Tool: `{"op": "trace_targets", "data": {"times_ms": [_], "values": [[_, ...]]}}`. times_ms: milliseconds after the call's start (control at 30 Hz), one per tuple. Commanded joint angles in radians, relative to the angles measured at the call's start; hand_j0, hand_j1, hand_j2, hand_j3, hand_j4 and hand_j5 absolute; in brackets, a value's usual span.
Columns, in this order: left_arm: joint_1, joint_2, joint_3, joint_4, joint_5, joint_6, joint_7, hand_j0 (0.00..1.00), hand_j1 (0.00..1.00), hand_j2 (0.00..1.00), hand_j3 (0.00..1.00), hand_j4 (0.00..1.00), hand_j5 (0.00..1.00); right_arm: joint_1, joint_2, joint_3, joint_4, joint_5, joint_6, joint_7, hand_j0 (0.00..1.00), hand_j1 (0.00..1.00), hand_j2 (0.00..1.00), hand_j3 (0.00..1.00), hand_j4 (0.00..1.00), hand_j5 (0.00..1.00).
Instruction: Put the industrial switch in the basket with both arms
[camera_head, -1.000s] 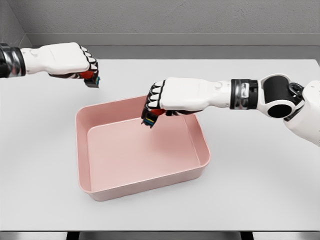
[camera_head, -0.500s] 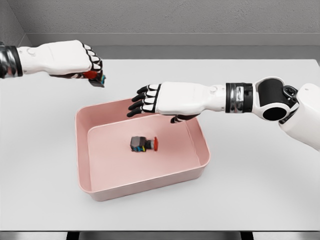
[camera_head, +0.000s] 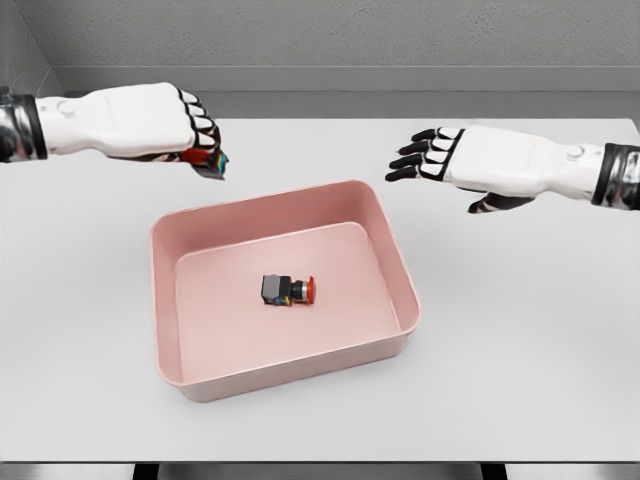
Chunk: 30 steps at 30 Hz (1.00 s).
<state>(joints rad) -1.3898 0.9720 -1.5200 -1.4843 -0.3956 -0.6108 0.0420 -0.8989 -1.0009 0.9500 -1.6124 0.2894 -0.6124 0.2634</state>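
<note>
White table (camera_head: 520, 330): I see one switch (camera_head: 287, 290) in pink basket (camera_head: 170, 300); left hand (camera_head: 165, 120) pinches another switch (camera_head: 212, 163), right hand (camera_head: 470, 160) fingers spread.

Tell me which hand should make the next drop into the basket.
Left. The left hand is closed on a second switch just beyond the pink basket's rim. The right hand is open and empty; one switch in the basket already lies on its floor.

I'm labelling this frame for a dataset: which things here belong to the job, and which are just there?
Part of the job:
- industrial switch lying in the basket
- pink basket
- second switch held in the left hand
- right hand, open and holding nothing

Just there:
- white table
- grey wall behind
</note>
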Motion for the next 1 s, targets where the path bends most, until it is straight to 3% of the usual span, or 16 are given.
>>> {"op": "trace_targets", "data": {"times_ms": [0, 533, 800, 900, 967], "values": [[0.000, -0.004, 0.001, -0.019, 0.004, 0.000, 0.001, 0.46, 0.46, 0.46, 0.46, 0.46, 0.46, 0.000, -0.059, -0.005, 0.000, -0.009, 0.002, -0.001, 1.00, 1.00, 1.00, 1.00, 1.00, 1.00], [0.028, 0.005, -0.008, -0.171, 0.001, 0.000, -0.005, 0.46, 0.46, 0.46, 0.46, 0.46, 0.46, 0.023, -0.055, -0.005, 0.002, -0.010, 0.002, 0.000, 1.00, 1.00, 1.00, 1.00, 1.00, 1.00], [0.054, 0.007, -0.009, -0.201, -0.002, 0.000, -0.008, 0.46, 0.46, 0.46, 0.46, 0.46, 0.46, 0.032, -0.053, -0.005, 0.002, -0.010, 0.002, -0.001, 1.00, 1.00, 1.00, 1.00, 1.00, 1.00], [0.072, 0.024, -0.008, -0.208, -0.015, 0.000, -0.017, 0.66, 0.66, 0.66, 0.66, 0.66, 0.66, 0.037, -0.051, -0.005, 0.002, -0.009, 0.002, -0.001, 1.00, 1.00, 1.00, 1.00, 1.00, 1.00], [0.075, 0.028, -0.009, -0.217, -0.017, 0.000, -0.017, 0.87, 0.87, 0.87, 0.87, 0.87, 0.87, 0.037, -0.051, -0.005, 0.000, -0.010, 0.002, -0.001, 1.00, 1.00, 1.00, 1.00, 1.00, 1.00]]}}
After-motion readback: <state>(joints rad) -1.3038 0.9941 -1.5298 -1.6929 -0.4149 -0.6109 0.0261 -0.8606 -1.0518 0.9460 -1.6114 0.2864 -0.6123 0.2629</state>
